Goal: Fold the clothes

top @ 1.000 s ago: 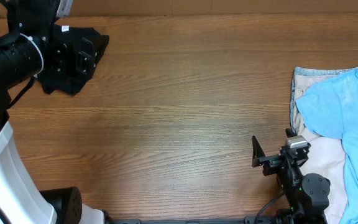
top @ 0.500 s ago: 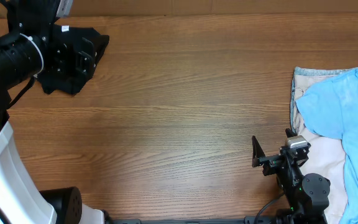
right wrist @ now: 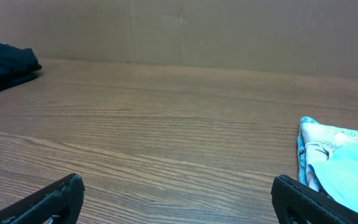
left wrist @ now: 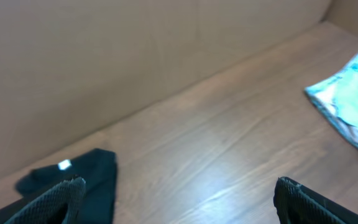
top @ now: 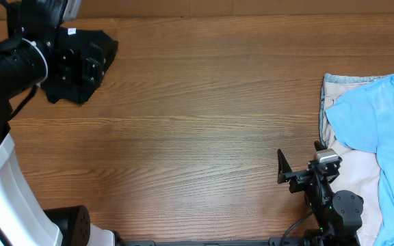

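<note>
Left gripper (left wrist: 179, 196), jaws wide apart and empty, hovers by the black garment (top: 81, 58) at the far-left corner of the table (top: 197, 123), apparently a finished fold set aside; right gripper (right wrist: 176, 193), likewise spread and empty, sits beside the rumpled blue T-shirt (top: 375, 123), probably next.

Lying bunched up at far-left corner: black garment (top: 104, 44). Lying rumpled at right edge, overlapping pale garment (top: 358, 184): light-blue T-shirt (top: 371, 130).

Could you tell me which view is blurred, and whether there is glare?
Left wrist view is soft throughout, the black garment and light blue shirt smeared; right wrist view is sharper, grain of the table crisp; overhead is sharp, evenly lit, no glare.
</note>
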`<state>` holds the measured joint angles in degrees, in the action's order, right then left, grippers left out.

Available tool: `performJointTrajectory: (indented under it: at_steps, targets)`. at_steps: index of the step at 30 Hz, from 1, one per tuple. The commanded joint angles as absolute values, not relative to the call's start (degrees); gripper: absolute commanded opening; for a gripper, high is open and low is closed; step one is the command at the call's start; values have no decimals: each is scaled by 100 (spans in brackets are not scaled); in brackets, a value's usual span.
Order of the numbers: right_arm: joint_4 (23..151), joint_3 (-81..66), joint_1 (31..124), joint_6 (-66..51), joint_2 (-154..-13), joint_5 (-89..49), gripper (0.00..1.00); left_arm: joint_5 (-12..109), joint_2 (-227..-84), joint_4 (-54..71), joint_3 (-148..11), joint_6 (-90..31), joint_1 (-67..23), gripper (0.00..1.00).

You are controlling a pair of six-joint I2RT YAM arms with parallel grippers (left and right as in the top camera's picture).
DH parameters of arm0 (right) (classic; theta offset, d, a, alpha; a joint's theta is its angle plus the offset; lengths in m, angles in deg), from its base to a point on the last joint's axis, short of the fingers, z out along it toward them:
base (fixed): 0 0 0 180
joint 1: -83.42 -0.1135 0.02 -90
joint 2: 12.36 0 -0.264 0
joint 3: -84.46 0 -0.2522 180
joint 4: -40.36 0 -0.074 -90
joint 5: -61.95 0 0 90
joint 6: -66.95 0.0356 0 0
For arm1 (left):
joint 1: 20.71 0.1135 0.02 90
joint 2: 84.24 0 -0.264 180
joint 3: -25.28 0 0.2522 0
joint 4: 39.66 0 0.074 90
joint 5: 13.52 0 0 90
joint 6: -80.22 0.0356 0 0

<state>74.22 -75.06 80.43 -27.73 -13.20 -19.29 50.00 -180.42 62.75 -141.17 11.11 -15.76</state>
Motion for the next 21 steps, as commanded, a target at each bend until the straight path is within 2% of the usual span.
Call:
performJointTrajectory:
  at_steps: [1,5,13,21]
  targets:
    - [7387,-7576,8054,-2728,-1253,-1896,100,5396,-17862,5894,-13754,1251,-1589,100]
    - [7387,-7576,8054,-2730,-1253,-1896,100,5490,-17196,4836,-12431,1248,-1591,100]
    - [7387,-7576,8054,-2728,-1253,-1894,100,5855,-15231,1822,-8628,1244,-1591,100]
    - [7387,-7576,8054,-2730,-1253,-1896,100,6064,-13150,-254,-5299,1187,-1589,100]
